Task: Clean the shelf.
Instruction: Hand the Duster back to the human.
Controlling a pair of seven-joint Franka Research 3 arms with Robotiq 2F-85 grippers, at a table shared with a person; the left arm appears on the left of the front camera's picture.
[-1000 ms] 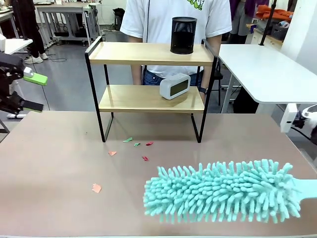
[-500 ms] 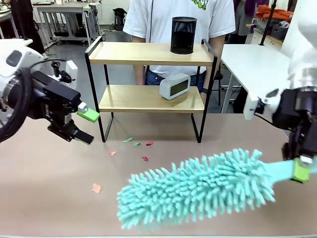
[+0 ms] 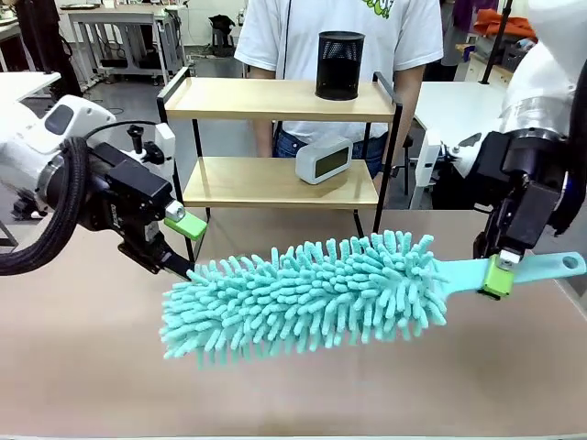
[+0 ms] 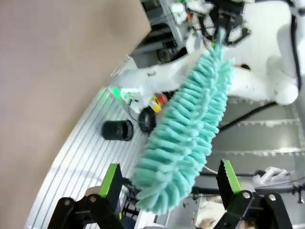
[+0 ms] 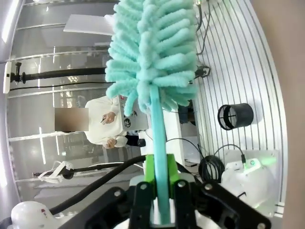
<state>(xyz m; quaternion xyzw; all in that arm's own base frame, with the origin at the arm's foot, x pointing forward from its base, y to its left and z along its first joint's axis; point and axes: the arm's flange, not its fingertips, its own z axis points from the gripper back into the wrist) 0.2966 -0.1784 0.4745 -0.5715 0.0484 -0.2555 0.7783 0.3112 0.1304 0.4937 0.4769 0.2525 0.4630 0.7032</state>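
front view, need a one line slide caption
Right gripper holds a teal duster by its handle before the shelf; open left gripper beside its tip.

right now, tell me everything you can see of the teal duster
The teal duster has a long head of soft, chenille-like noodles and a flat, plastic-looking handle with a hole at its end. It hangs roughly level above the brown table, in front of the shelf, head towards the robot's left. The right gripper is shut on the handle. The head's tip sits between the open left gripper fingers; contact there is unclear.
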